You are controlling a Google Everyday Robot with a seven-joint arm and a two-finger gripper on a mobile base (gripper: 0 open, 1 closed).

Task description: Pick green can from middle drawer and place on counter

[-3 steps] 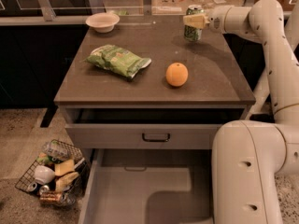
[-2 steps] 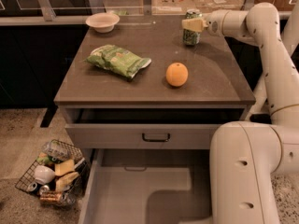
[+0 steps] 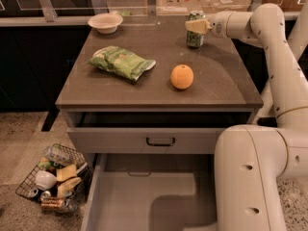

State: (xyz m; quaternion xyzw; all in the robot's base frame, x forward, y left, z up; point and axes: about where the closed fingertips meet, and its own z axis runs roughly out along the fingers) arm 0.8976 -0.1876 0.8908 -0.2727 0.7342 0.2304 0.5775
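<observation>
The green can stands upright at the far right of the counter, its base on or just above the top. My gripper comes in from the right at the end of the white arm and is opening at the can's upper half. The middle drawer is pulled out at the bottom of the view, and its bare grey floor shows nothing in it. The arm's big white base covers the drawer's right side.
On the counter lie a crinkled green snack bag, an orange and a white bowl at the far left. The shallower drawer with a black handle is slightly open. A wire basket of junk stands on the floor at left.
My gripper has moved slightly left and down with the green can, bringing it down to the counter's top.
</observation>
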